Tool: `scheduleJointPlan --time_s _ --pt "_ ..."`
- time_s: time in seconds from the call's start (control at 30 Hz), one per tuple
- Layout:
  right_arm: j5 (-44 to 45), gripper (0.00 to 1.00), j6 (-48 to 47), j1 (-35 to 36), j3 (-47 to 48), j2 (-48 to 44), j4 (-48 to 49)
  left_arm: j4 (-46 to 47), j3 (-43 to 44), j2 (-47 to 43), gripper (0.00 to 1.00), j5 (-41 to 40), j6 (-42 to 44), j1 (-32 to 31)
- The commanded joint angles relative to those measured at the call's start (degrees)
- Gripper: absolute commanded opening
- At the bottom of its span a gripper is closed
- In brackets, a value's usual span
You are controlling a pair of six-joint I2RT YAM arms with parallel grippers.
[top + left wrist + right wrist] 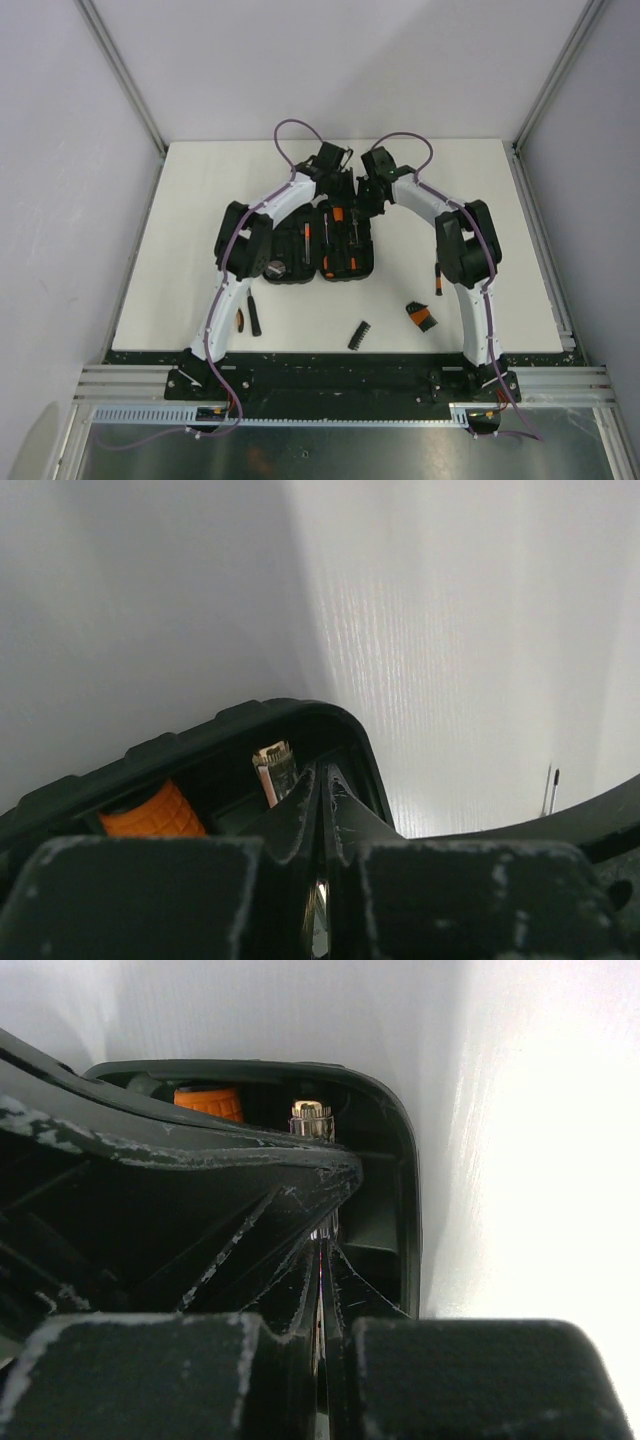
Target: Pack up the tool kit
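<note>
The tool kit's black case lies open mid-table with orange-handled tools in its slots. Both arms reach over its far edge. My left gripper hangs low inside the case rim, fingers together, beside a gold-capped tool and an orange handle. My right gripper is shut too, just below a gold-capped tool at the case corner. A sliver of metal shows in each slit; I cannot tell if it is pinched.
Loose pieces lie on the near table: a black tool with an orange piece, a black toothed strip, a black and orange block, a thin driver. Grey walls enclose the table.
</note>
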Motion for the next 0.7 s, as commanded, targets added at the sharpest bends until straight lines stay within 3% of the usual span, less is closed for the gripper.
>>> scheduleJointPlan --time_s 0.0,0.3,0.67 --pt "0.57 0.03 1.25 0.93 0.21 6.05 -6.05 -2.31 -3.17 1.95 0.05 -0.66 -0.87 -0.01" --pt "2.08 0.02 2.14 0.86 0.7 7.4 -8.56 -2.25 -5.42 2.31 0.01 0.41 -0.9 0.09" --pt "0.74 0.04 2.02 0.33 -8.26 1.87 0.53 -2.26 -0.58 -7.2 0.29 -3.5 -1.01 3.25"
